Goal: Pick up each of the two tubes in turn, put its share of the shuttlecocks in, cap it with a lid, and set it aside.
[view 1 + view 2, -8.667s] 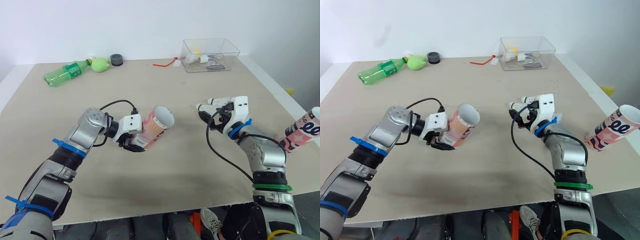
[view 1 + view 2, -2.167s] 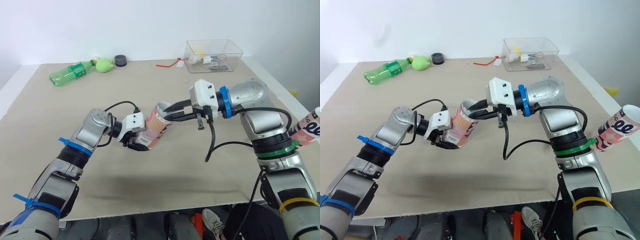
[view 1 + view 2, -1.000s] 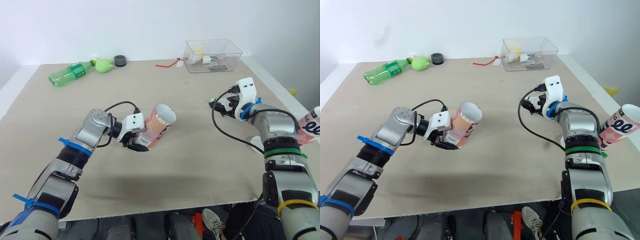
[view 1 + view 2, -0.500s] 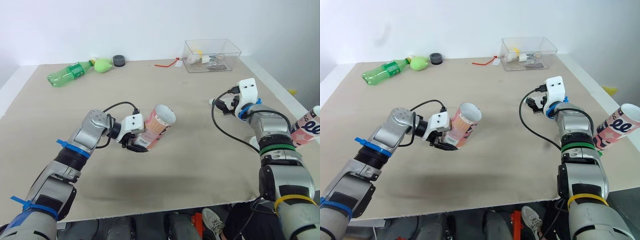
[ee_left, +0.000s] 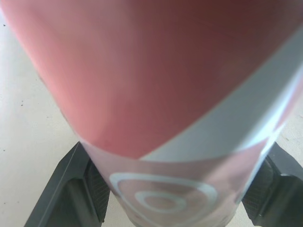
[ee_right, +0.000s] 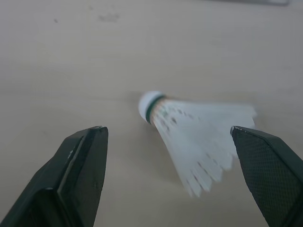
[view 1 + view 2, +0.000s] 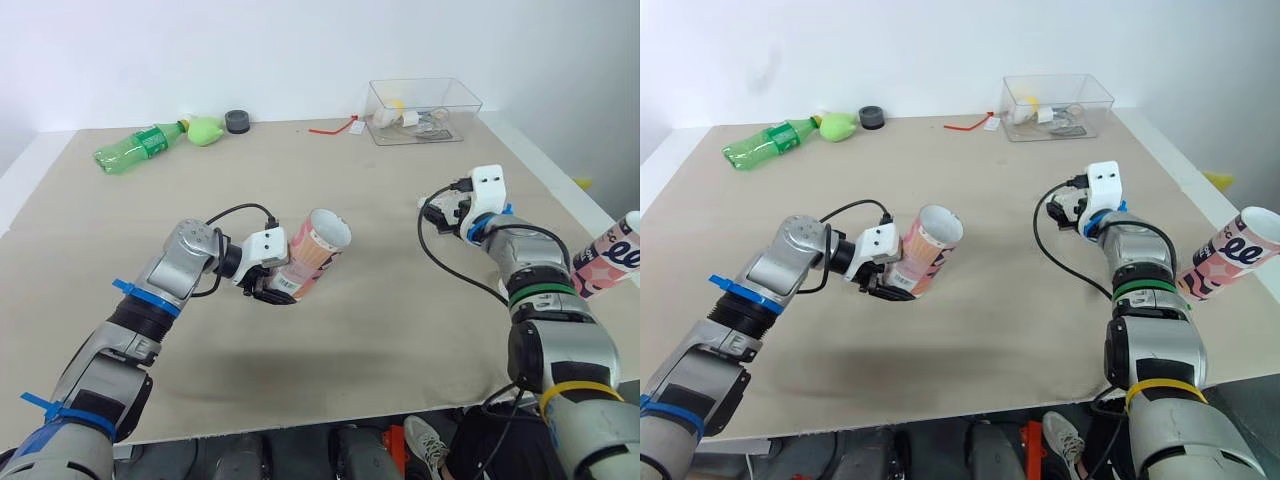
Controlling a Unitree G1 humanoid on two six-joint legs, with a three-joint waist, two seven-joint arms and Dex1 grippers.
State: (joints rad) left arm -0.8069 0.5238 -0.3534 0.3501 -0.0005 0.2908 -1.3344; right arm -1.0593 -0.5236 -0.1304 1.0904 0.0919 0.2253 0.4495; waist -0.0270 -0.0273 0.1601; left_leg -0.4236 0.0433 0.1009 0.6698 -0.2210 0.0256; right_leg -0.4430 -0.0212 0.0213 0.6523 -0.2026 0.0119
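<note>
The tube [image 7: 316, 247] is in the left gripper [image 7: 268, 288], which is clamped on its lower end; I see it pink and white, lifted a little over the middle of the bench [image 7: 350, 340] and tilted so that its open mouth points up and to the far right. In the left wrist view the two black fingers [image 5: 71, 189] press against either side of the tube's wall. The right gripper [image 6: 166, 128] sits out to the right, low over the bench with its fingers spread wide apart and nothing between them gripped. A white shuttlecock [image 6: 196, 137] lies on its side on the bench just ahead of those fingers, untouched. The second tube [image 7: 1230, 254], also pink and open-mouthed, pokes in tilted at the right edge of the bench; I cannot tell what holds it up. Along the far side lie a green plastic bottle [image 7: 130, 149], a black round cap [image 7: 237, 121] and a clear plastic box [image 7: 424, 99], all well apart from both grippers.
</note>
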